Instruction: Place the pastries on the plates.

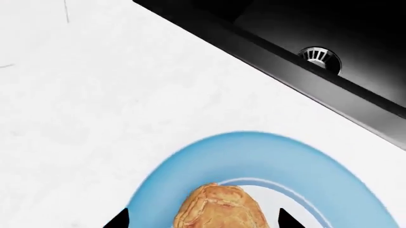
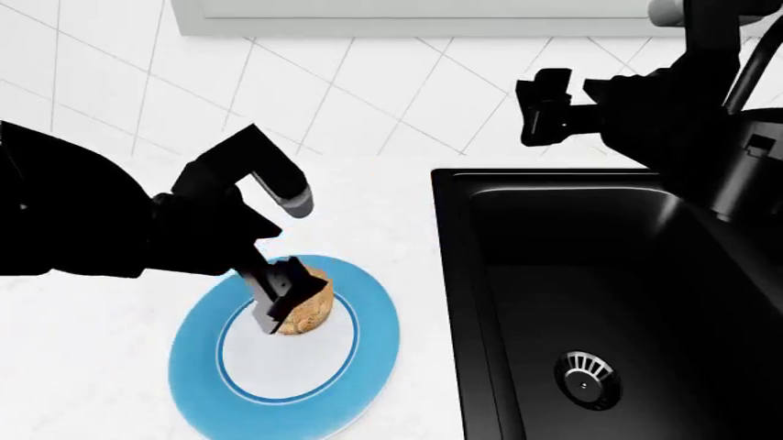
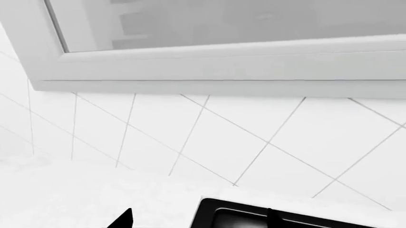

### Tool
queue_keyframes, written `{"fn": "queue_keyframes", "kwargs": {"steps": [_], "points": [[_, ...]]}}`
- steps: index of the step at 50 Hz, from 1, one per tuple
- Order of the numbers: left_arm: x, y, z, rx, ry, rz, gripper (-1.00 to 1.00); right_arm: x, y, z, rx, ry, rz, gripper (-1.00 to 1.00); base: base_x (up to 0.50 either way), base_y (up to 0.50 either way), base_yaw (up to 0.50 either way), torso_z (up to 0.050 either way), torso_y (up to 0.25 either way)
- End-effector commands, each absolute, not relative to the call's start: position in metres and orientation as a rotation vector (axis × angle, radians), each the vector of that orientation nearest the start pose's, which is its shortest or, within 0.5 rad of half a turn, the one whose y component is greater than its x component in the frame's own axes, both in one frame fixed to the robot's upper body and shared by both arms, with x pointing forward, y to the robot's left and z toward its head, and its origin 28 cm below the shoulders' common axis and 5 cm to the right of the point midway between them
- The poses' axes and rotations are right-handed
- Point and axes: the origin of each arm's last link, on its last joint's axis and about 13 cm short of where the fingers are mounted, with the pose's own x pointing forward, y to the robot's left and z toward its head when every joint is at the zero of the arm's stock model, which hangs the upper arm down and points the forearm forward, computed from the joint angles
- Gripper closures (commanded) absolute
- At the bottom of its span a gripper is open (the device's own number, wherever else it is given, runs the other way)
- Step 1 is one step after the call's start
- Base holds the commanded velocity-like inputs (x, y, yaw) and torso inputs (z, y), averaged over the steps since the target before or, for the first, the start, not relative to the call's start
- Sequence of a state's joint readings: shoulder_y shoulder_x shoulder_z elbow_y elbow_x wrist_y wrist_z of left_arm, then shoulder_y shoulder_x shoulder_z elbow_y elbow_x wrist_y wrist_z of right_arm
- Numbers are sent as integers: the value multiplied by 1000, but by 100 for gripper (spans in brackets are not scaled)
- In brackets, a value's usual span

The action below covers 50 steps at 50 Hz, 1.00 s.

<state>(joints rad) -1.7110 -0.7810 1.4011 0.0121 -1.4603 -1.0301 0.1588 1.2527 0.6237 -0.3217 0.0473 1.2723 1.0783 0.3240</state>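
The counter [image 2: 86,312] is white, the wall [image 2: 367,92] has white tiles, and a black sink [image 2: 588,302] sits beside. My left gripper [image 2: 284,307] is open around the pastry [image 2: 308,310] on the light blue plate [image 2: 367,357]. My right gripper [image 2: 545,108] is open. No writing shows.

1. We see the left arm [image 2: 110,220] reaching in from the left, wrist bent downward.
2. Its left pincer [image 2: 292,302] points down, fingers spread to either side of the pastry [image 2: 306,310].
3. The right arm [image 2: 685,119] is raised high, its right pincer [image 2: 545,108] with fingers parted, holding nothing.
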Motion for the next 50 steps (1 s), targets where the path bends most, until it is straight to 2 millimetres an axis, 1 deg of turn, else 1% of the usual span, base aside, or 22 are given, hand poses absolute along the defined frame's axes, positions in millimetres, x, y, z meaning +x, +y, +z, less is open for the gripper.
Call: {"fn": "queue_keyframes", "kwargs": {"steps": [1,4,7,8,10,11,12,14,17,18,21,23,24,25,27,30,33,38,40,43,45,50], "points": [[301,263,309,372,584,-797,-100,311,-165,309,89,141,321,-100,0,0,0,0,0],[301,260,319,264,554,-827,-100,311,-165,310,87,139,321,-100,0,0,0,0,0],[303,261,326,243,523,-810,-100,311,-165,310,85,142,322,-100,0,0,0,0,0],[305,264,326,261,510,-781,-100,311,-165,310,86,139,323,-100,0,0,0,0,0],[309,262,325,226,510,-761,-100,311,-165,311,82,130,329,-100,0,0,0,0,0],[317,263,323,175,510,-671,-100,311,-164,311,77,123,335,-100,0,0,0,0,0],[319,262,322,169,514,-674,-100,311,-164,310,81,125,336,-100,0,0,0,0,0],[328,263,322,125,461,-630,-100,311,-164,308,77,120,335,-100,0,0,0,0,0],[336,258,320,121,398,-603,-100,311,-165,308,66,108,335,-100,0,0,0,0,0],[340,261,319,127,353,-569,-100,312,-165,308,62,105,335,-100,0,0,0,0,0],[351,255,314,52,281,-525,-100,313,-164,306,56,96,347,-100,0,0,0,0,0],[353,252,309,65,287,-539,-100,312,-164,306,55,93,348,-100,0,0,0,0,0],[357,252,306,64,259,-505,-100,312,-164,306,51,87,349,-100,0,0,0,0,0],[360,253,307,58,235,-487,-100,312,-164,308,42,68,344,-100,0,0,0,0,0],[368,248,309,53,192,-430,-100,312,-163,308,39,57,351,-100,0,0,0,0,0],[373,248,310,39,190,-390,-100,313,-161,305,34,51,355,-100,0,0,0,0,0],[376,245,308,70,159,-362,-100,313,-161,302,26,27,356,-100,0,0,0,0,0],[375,242,309,108,135,-352,-100,314,-162,302,25,23,352,-100,0,0,0,0,0],[376,243,308,137,84,-304,-100,314,-161,302,26,22,353,-100,0,0,0,0,0],[374,245,306,106,80,-286,-100,314,-161,301,28,22,351,-100,0,0,0,0,0],[370,248,299,89,93,-287,-100,315,-161,303,28,13,343,-100,0,0,0,0,0],[366,250,295,68,88,-287,-100,317,-161,306,20,-3,330,-100,0,0,0,0,0]]}}
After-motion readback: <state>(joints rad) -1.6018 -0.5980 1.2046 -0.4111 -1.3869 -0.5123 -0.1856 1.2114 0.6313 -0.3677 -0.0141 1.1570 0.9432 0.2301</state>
